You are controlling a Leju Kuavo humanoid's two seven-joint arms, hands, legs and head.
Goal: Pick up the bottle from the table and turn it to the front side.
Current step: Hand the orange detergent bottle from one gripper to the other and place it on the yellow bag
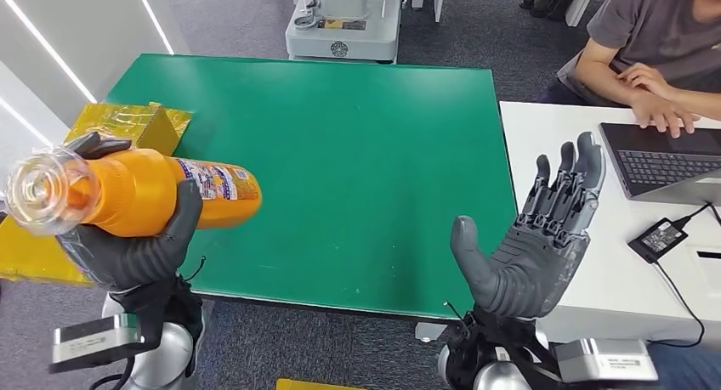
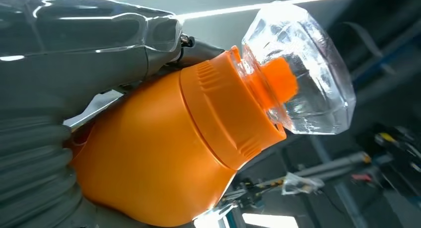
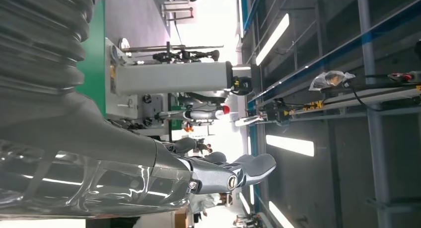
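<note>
Left hand [image 1: 136, 245] grips an orange plastic bottle with a clear faceted cap [image 1: 127, 190], lifted off the green table top [image 1: 340, 161], at about 9 o'clock in the head view. Bottle is tilted: cap end up toward the camera, base pointing out over the table toward 3 o'clock. Dark fingers wrap the body from beneath, thumb over the top; the grip sits mid-body, likely so the printed label [image 1: 217, 182] near the base stays uncovered for turning. Label shows partly, on the upper side.

Left wrist view: orange ribbed collar and orange spout under the transparent cap. Contents cannot be told; the body is opaque.

Right hand [image 1: 531, 237] holds nothing, fingers spread and pointing up, palm facing the bottle, at about 4 o'clock near the table's right edge. Probably staged to receive or steady the bottle.

Behind the left hand, a yellow foil-wrapped box [image 1: 136, 122] at 10 o'clock. A person's hand [image 1: 663, 101] rests on a laptop [image 1: 667, 161] on the white desk at 2 o'clock.
</note>
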